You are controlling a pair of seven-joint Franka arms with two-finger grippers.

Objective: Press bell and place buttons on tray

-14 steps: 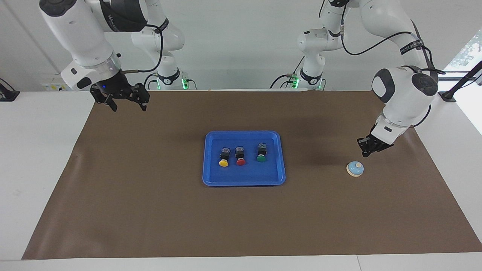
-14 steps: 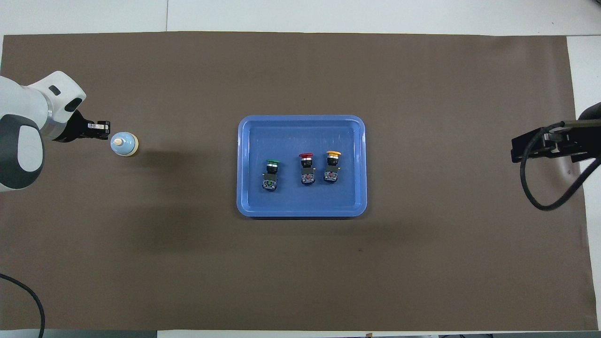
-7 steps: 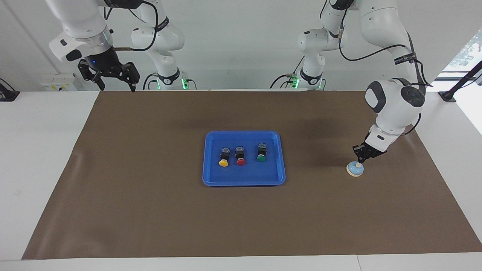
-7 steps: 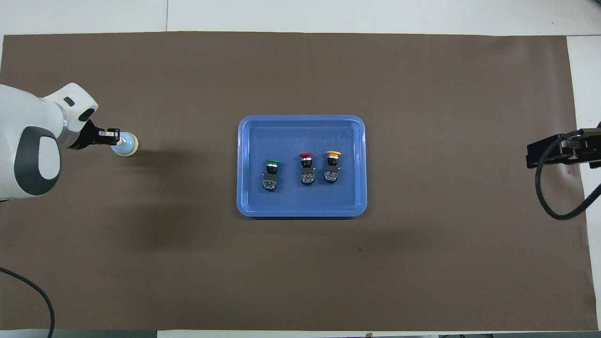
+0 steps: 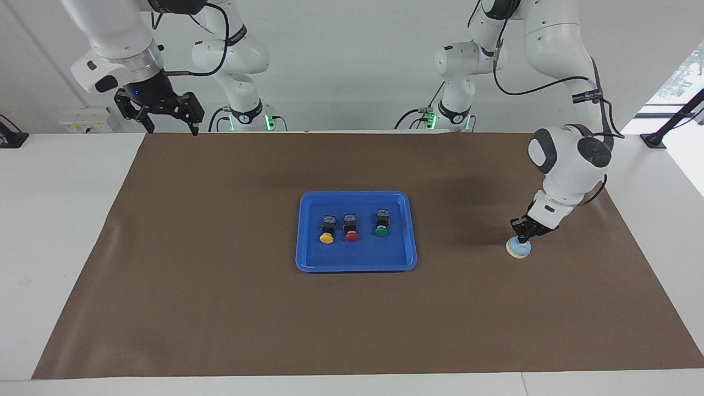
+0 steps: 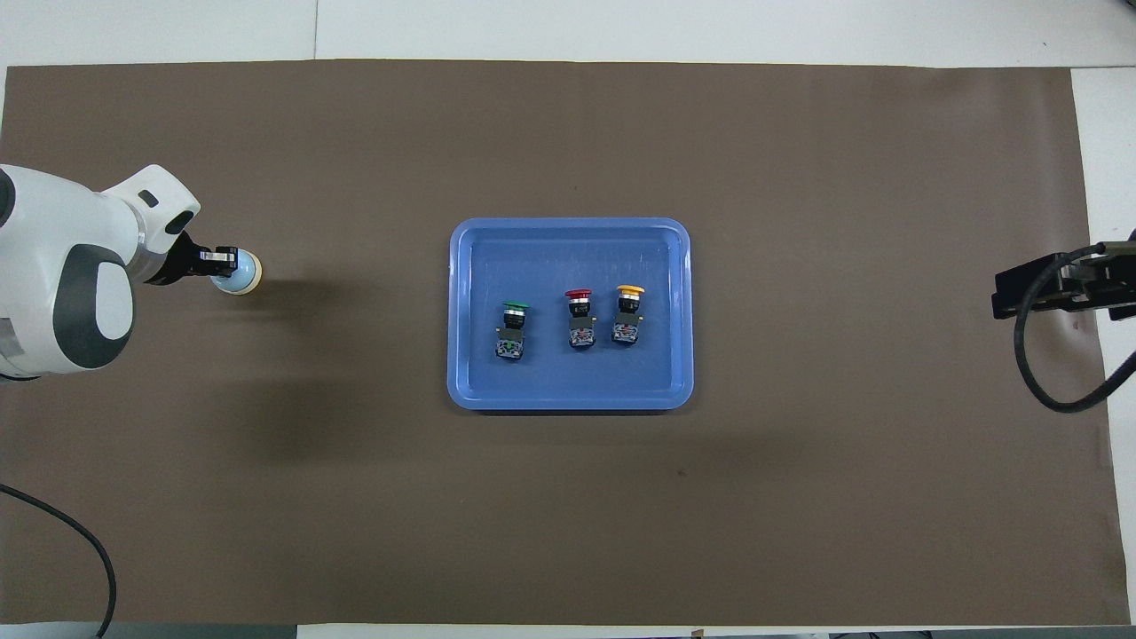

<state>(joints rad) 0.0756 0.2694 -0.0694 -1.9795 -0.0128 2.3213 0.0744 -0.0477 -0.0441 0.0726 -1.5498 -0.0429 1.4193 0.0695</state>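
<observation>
The light-blue bell (image 5: pixel 519 249) (image 6: pixel 241 274) sits on the brown mat toward the left arm's end of the table. My left gripper (image 5: pixel 522 238) (image 6: pixel 225 261) is shut, its tip down on the top of the bell and hiding the knob. In the blue tray (image 5: pixel 308 258) (image 6: pixel 461 266) at the middle of the mat lie three buttons in a row: yellow (image 5: pixel 326 231) (image 6: pixel 628 311), red (image 5: pixel 351 229) (image 6: pixel 579 314) and green (image 5: pixel 381 224) (image 6: pixel 513 326). My right gripper (image 5: pixel 163 122) hangs open, high over the mat's edge at the right arm's end.
A brown mat (image 5: pixel 220 308) covers most of the white table (image 5: pixel 55 220). The right arm's black wrist and cable (image 6: pixel 1047 293) show at the mat's edge in the overhead view.
The left gripper came down from above the bell onto its top. The right arm lifted and drew back toward the robots, then held still.
</observation>
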